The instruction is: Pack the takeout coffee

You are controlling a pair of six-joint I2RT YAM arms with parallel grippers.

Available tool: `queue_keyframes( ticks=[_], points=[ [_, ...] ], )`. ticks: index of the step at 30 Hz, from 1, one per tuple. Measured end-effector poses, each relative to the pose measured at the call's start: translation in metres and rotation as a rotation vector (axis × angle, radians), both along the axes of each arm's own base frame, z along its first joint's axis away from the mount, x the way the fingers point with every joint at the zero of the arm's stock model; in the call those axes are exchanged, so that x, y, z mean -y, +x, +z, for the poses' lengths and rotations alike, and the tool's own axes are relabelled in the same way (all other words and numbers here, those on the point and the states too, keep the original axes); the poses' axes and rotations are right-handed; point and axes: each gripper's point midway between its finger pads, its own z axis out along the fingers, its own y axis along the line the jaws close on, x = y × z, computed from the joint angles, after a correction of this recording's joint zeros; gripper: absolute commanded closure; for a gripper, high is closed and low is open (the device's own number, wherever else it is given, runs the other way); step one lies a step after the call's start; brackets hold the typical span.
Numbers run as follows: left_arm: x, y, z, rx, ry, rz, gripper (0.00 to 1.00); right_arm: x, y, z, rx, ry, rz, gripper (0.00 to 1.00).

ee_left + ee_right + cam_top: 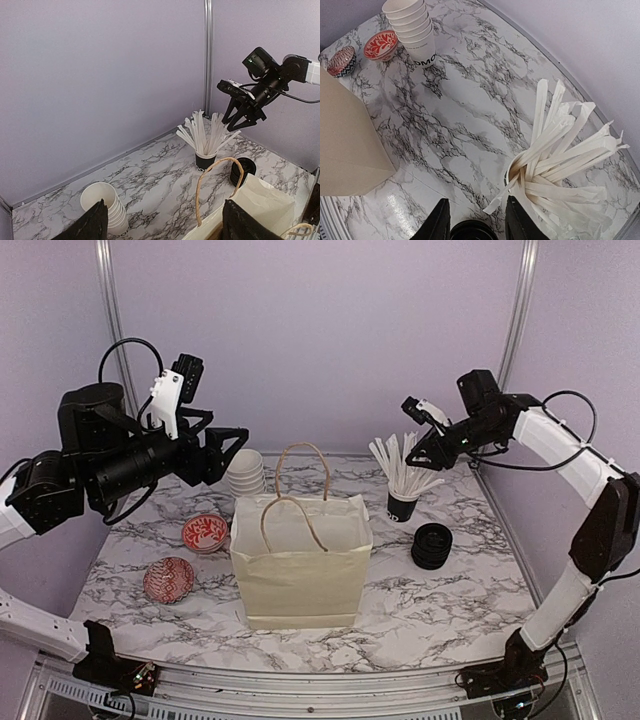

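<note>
No takeout coffee shows in any view; no lidded white cup is visible. A cream paper bag (300, 560) with twine handles stands open at the middle of the table. My left gripper (236, 447) hovers high to the bag's left, above the stacked lidless cups (245, 472), open wide with nothing between its fingers (93, 225). Over at the back right, my right gripper (420, 456) hangs just above the black cup of white stirrers (402, 502). It is open, and one stirrer tip shows below, between its fingers (438, 222).
A stack of black lids (432, 545) sits right of the bag, beneath my right gripper (477, 225). Two red patterned bowls (205, 533) (168, 580) lie at the left. Purple walls close the back and sides.
</note>
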Motion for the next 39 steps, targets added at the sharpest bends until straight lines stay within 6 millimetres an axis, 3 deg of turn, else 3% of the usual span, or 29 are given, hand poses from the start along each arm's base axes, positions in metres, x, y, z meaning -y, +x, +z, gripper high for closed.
queue_keyframes(
  ticks=[4,24,29,34,39],
  points=[
    [0.000,0.000,0.000,0.000,0.000,-0.003,0.21,-0.006,-0.001,-0.007,0.007,-0.043,0.005,0.66],
    [0.002,0.000,-0.008,-0.009,0.015,-0.003,0.20,0.006,0.003,-0.035,-0.040,-0.141,-0.049,0.63],
    [0.002,0.001,-0.013,-0.014,0.025,-0.003,0.20,0.004,0.005,-0.045,-0.064,-0.151,-0.044,0.72],
    [0.002,0.001,-0.015,-0.016,0.029,-0.003,0.20,0.003,0.003,-0.047,-0.074,-0.153,-0.036,1.00],
    [0.002,0.001,-0.015,-0.016,0.029,-0.003,0.20,0.001,0.000,-0.048,-0.086,-0.145,-0.028,1.00]
  ],
)
